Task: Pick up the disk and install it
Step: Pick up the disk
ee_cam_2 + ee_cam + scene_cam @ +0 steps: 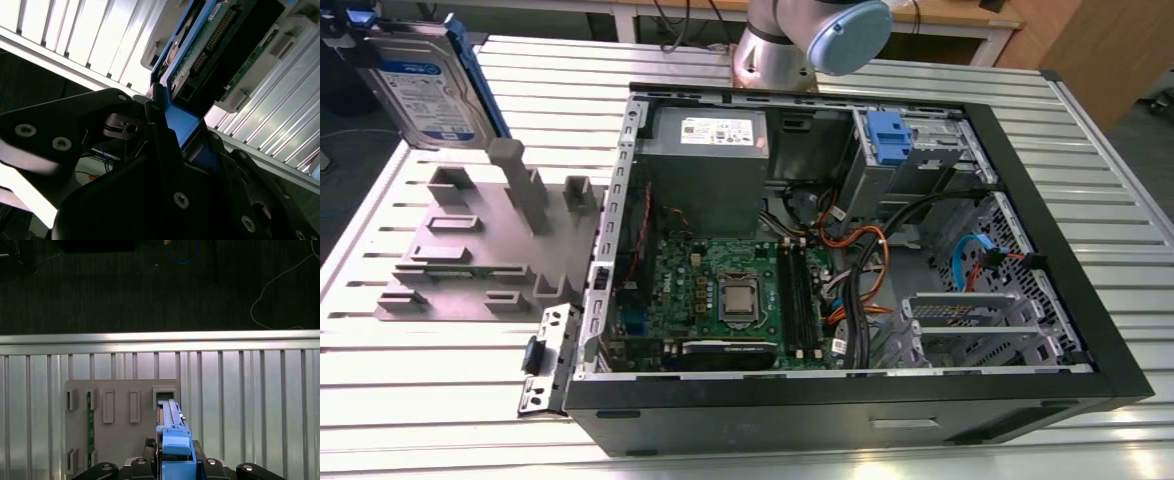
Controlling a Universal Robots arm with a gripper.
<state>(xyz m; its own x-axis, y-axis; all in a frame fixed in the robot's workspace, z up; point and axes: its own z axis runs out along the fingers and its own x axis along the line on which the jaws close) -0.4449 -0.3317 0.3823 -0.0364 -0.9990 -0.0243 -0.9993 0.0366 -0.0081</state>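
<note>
The gripper (175,131) is clamped on the blue bracket at the end of the disk (427,95), which hangs on edge just above the far end of the grey holder (467,250), apparently clear of its slots. I'd say the pick-up is done and the install not yet begun. The open case (854,400) lies beside the holder. Reaching its bay calls for a firm grip and square alignment.

disk (434,95): top corner partly covered by gripper | arm (774,60): upper part cropped (exterior view)
</note>
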